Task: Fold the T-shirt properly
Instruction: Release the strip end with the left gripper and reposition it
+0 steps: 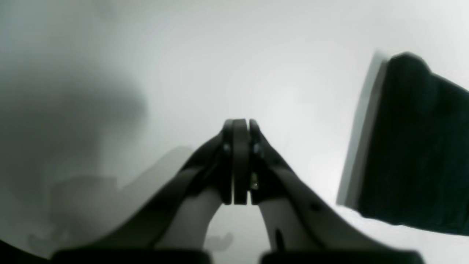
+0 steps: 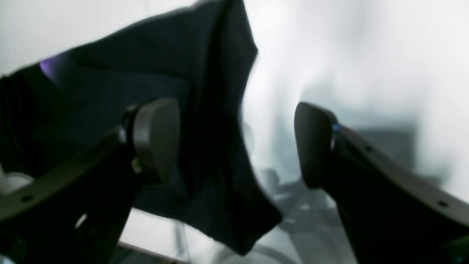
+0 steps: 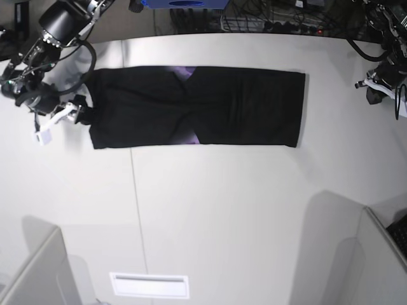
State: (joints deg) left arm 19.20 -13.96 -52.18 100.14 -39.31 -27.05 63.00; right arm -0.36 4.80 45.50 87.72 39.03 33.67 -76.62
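The right gripper [image 2: 238,143] stands wide, its two pads well apart; the end of the black T-shirt [image 2: 205,121] lies flat on the table below them, nearer one pad, and neither pad visibly presses it. A small purple patch shows at the cloth's upper edge in that wrist view. In the base view this right gripper [image 3: 75,109] sits at the T-shirt's [image 3: 197,107] short end.

The left gripper [image 1: 240,126] is closed tight, pad against pad, with nothing between, above bare surface; a dark edge of the T-shirt [image 1: 414,146] lies apart from it. In the base view the left gripper [image 3: 380,81] hovers well apart from the T-shirt's opposite short end.

The T-shirt lies folded into a long black band across the pale grey table [image 3: 222,210], with slivers of purple showing at the middle of the band. A thin seam runs down the table below the T-shirt. A white rectangular label [image 3: 149,285] sits far below it, near the table's edge. Grey panels [image 3: 35,270] rise at the lower corners. Beyond the T-shirt, past the table's far edge, lie tangled cables [image 3: 267,22] and a blue object [image 3: 184,4].
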